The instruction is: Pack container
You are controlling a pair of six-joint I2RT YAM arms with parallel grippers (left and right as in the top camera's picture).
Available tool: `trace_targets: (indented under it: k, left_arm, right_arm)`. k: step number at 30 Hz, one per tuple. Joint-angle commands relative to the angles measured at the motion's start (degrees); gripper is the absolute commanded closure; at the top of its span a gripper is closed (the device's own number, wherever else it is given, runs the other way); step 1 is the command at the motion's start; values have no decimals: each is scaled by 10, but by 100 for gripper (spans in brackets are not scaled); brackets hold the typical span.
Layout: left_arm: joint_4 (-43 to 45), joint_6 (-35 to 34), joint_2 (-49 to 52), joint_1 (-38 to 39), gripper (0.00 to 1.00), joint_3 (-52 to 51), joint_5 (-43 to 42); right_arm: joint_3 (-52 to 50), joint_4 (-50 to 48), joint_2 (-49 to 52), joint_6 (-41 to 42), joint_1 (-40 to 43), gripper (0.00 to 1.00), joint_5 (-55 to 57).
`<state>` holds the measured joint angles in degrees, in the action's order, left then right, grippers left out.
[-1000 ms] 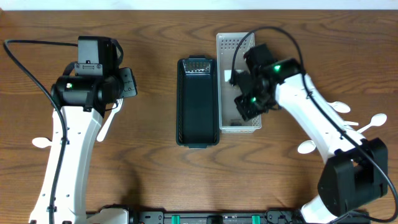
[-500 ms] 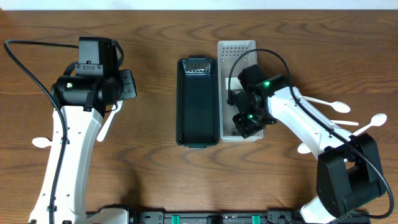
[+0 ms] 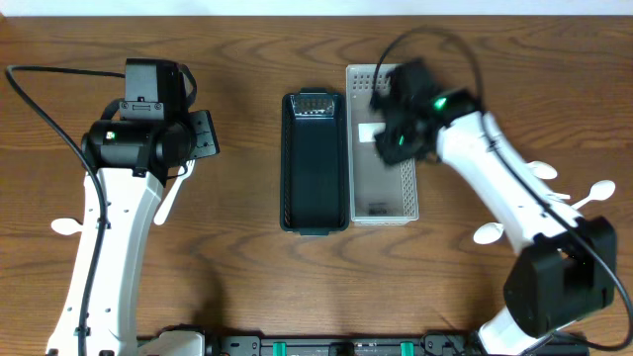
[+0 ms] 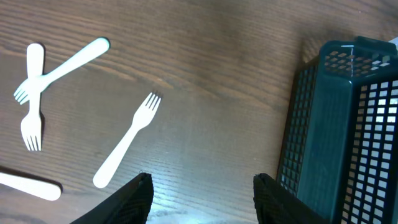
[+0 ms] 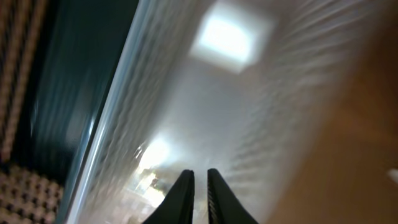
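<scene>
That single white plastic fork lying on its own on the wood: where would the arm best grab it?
Mid-handle on the white plastic fork, coming straight down and pinching across its narrow width. It lies flat and diagonal, touching nothing else, so both handle edges are free, and the handle is straighter and plainer than the tines.

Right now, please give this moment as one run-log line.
left fingers: open, empty, by fork | right fingers: nearly shut, over white basket | dark basket: empty

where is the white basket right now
In the overhead view the white basket lies just right of centre, on the robot's right side, directly beside the dark green basket.
</scene>
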<state>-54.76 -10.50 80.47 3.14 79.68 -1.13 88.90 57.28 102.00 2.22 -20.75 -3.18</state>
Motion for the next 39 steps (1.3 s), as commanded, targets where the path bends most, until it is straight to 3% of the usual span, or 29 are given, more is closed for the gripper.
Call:
trace_targets:
  k: [1,2,5,9,12,17,22,26,30,35,39]
  left_arm:
    - [-3,2,0,-2,44,5,5]
    - [-6,2,0,-2,44,5,5]
    - [-12,3,0,-2,44,5,5]
    - [-16,3,0,-2,44,5,5]
    - [-15,3,0,-2,43,5,5]
    - [-15,3,0,-2,43,5,5]
    - [-16,3,0,-2,43,5,5]
    - [-16,3,0,-2,43,5,5]
    - [-21,3,0,-2,43,5,5]
    - [-23,3,0,-2,43,5,5]
    - [-23,3,0,-2,43,5,5]
  right_arm:
    - [125,31,-7,80,51,42,111]
    - [158,52,-7,100,69,29,124]
    - [221,119,-7,162,129,27,135]
    - [233,219,-6,260,229,9,139]
    - [203,238,-6,265,299,1,122]
    - [118,186,-6,311,371,1,44]
    - [44,96,-6,425,390,1,-52]
    - [-10,51,-6,529,391,13,-32]
    - [-64,42,-6,677,397,1,41]
    - [-112,29,-6,784,407,8,47]
    - [-116,13,-6,805,412,11,47]
